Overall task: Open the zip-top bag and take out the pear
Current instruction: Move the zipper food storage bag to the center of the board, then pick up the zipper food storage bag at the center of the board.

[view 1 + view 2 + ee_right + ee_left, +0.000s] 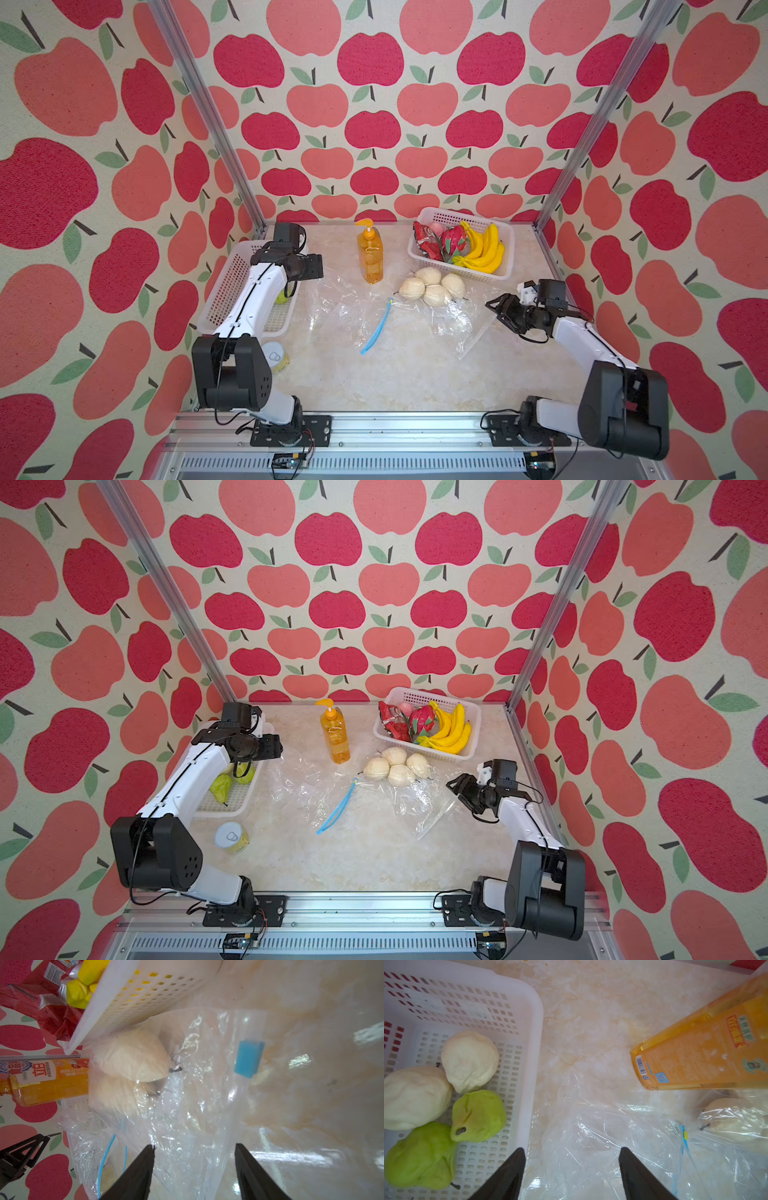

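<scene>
Left basket point(537, 1047): white, at the table's left side, holding two pale pears and two green pears point(478, 1115)
Left claw point(572, 1149): released, fingers apart with nothing between them, above the basket's rim and a crumpled bag point(336, 307)
Can point(231, 837): upright near the left arm's base
Bottle point(370, 257): orange, upright, behind the crumpled bag
Zip strip point(378, 328): blue, lying mid-table
Pears point(432, 286): four pale ones clustered, touching, seen through clear plastic
Zip-top bag point(455, 328): flat on the table, blue slider point(249, 1058) on its edge
Right basket point(486, 275): just behind the pears, holding bananas point(486, 249)
Right claw point(194, 1147): released, fingers apart over the bag's edge
</scene>
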Motion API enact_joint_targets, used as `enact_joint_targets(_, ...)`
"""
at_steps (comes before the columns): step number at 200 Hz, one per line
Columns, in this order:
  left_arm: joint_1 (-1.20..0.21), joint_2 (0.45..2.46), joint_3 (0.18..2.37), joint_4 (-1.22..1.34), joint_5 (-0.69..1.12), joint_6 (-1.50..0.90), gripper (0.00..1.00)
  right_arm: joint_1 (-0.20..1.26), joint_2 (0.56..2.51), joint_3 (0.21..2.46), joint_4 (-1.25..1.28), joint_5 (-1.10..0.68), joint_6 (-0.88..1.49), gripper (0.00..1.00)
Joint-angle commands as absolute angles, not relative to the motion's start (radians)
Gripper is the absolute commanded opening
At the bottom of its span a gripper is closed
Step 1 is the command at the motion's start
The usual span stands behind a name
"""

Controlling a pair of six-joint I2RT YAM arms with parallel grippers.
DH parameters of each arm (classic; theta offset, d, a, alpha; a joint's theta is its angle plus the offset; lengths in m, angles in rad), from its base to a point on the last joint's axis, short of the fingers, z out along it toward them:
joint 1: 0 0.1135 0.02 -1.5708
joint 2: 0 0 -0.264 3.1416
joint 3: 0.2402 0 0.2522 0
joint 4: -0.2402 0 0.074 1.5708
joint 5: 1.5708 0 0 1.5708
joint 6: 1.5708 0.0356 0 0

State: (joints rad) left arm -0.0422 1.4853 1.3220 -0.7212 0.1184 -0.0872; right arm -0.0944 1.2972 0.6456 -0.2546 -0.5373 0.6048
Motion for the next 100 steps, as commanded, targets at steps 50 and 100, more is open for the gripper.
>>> enact_joint_targets(50,-0.227,1.368,1.423,-0.863,0.294,0.02,0.75,-0.082,1.207,0.674,-0.211,-0.612,0.603,0.06)
enact_joint_targets(100,-0.249,1.329,1.467,-0.767,0.62,0.035,0.78,-0.01,1.126,0.837,-0.404,-0.63,0.458,0.0)
